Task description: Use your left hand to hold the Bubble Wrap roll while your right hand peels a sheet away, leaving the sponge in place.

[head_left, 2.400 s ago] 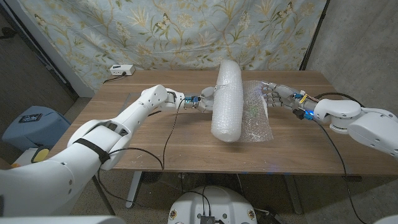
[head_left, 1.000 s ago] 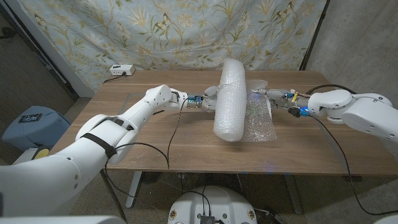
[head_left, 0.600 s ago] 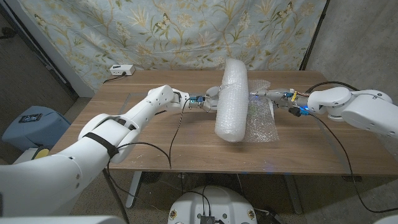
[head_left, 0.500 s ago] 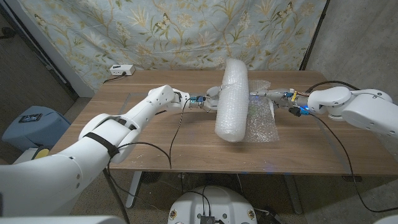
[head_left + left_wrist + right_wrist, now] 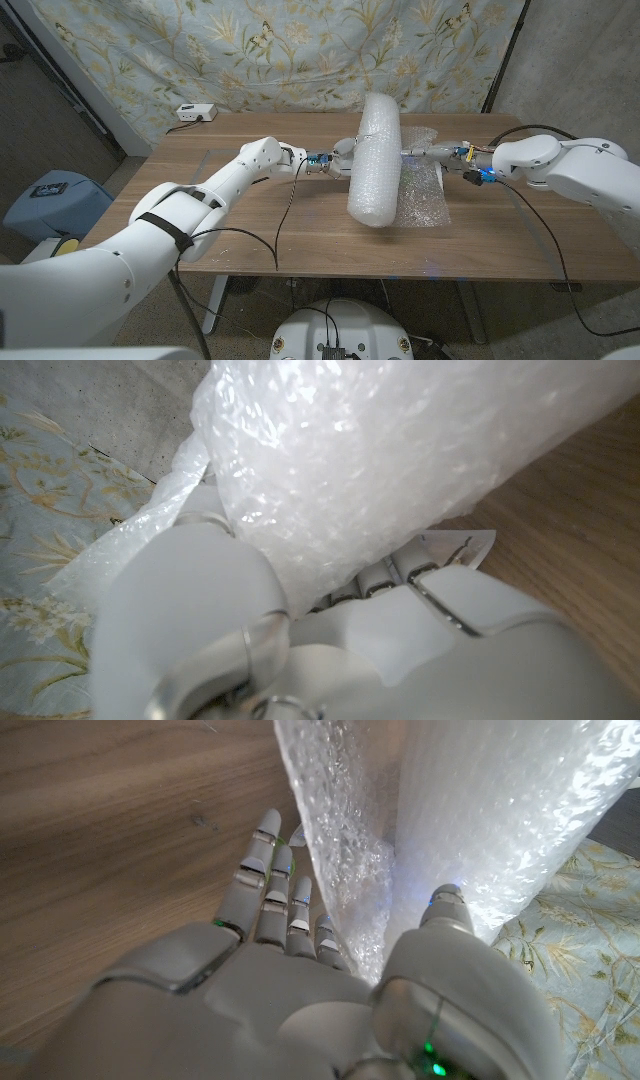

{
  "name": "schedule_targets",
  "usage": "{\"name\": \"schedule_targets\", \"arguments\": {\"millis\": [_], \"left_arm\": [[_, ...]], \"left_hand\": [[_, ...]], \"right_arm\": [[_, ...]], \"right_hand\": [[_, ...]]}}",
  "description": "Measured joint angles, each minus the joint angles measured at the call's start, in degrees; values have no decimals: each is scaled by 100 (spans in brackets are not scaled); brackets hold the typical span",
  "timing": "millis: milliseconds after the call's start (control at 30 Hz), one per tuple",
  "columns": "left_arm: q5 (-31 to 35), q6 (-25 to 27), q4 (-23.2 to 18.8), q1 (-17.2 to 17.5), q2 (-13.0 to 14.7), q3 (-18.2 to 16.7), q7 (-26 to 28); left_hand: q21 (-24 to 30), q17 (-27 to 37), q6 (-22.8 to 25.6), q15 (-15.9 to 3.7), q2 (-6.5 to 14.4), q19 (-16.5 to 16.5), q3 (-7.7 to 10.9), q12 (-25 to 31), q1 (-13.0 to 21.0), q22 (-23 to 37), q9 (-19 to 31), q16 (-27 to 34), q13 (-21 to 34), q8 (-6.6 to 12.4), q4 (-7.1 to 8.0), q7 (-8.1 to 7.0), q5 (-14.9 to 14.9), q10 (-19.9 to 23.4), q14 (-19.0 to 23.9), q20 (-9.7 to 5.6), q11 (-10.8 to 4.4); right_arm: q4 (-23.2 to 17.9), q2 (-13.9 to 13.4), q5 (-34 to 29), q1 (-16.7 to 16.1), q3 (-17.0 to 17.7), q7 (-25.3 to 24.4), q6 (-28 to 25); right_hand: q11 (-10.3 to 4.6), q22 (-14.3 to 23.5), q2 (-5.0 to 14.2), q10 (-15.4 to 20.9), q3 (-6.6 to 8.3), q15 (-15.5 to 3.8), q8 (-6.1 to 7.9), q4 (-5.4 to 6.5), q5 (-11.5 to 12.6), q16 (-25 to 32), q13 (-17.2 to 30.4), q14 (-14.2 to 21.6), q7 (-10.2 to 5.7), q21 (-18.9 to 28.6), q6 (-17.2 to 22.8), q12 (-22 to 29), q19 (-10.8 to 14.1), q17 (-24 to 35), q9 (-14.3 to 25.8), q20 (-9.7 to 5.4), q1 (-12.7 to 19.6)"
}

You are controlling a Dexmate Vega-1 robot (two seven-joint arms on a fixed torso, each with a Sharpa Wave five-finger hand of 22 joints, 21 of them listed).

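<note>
Your left hand presses against the left flank of the Bubble Wrap roll, and its wrist view shows the fingers tucked against the roll's underside with the thumb side wrapped up against the plastic, so that hand is gripping the roll. Your right hand sits on the opposite side of the roll, touching the loose sheet that hangs down towards the wooden table to the roll's right. From that wrist you see the fingers stretched out straight along the sheet with the thumb on the sheet's other face; whether the sheet is truly pinched between them you cannot tell.

The roll lies across the middle of the table, one end towards the floral backdrop, the other end towards you. The sheet stays joined to the roll along its right side. A small white box sits at the far left corner of the table, well apart from both hands.
</note>
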Motion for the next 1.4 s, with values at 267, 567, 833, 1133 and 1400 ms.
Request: {"name": "schedule_targets", "arguments": {"millis": [267, 567, 833, 1133, 1400], "left_arm": [[10, -39, 11, 23, -11, -31, 0], [29, -88, 46, 25, -11, -41, -18], [56, -120, 109, -13, -22, -39, -71], [88, -150, 238, -69, -45, -37, -163], [162, -227, 443, -154, -104, -18, -333]], "left_hand": [[23, -1, 0, 0, 4, 0, 0, -22, -4, 0, 12, 0, 22, -6, 0, -1, 13, 0, 0, 0, 0], [23, -4, 37, -1, 4, -1, -1, -27, -5, 0, 18, -1, 24, -14, 1, 6, 12, 1, 0, 0, -1], [44, -4, 52, -1, 5, 34, -1, -16, -5, 0, 20, -2, 52, 26, 1, 9, 11, 12, -1, -35, -13], [44, -1, 52, -1, 5, 40, -2, -15, -5, 0, 54, -2, 50, 28, 2, 8, 10, 12, -1, -41, -13], [44, -13, 31, -1, 5, 40, -2, -44, -5, 0, 51, -23, 48, -12, 2, -14, -7, 12, -1, -41, -13]], "right_arm": [[-37, 63, -89, 133, -102, 37, -111], [-63, 145, -136, 211, -165, 10, -209], [-92, 199, -154, 212, -165, -121, -257], [-138, 249, -180, 212, -166, -270, -313], [-182, 281, -199, 210, -165, -380, -388]], "right_hand": [[0, 5, 49, 62, 30, -21, 23, -29, 32, 88, 84, 107, 20, 32, 106, 85, 70, 63, 25, -61, 96], [-8, 32, 205, 365, 270, -277, 97, -92, 32, 354, 353, 482, 50, 106, 545, 419, 343, 263, 79, -237, 562], [8, 31, 265, 734, 516, -616, 177, -117, -53, 625, 590, 927, 93, 239, 997, 760, 715, 449, 154, -442, 1044], [-9, 59, 213, 1367, 735, -1077, 317, -67, -129, 836, 781, 1691, 153, 608, 1779, 1199, 1533, 588, 238, -980, 1448], [-107, 58, 161, 1807, 814, -1317, 386, -100, -151, 881, 839, 2259, 192, 833, 2246, 1481, 2002, 614, 291, -1283, 1589]]}}
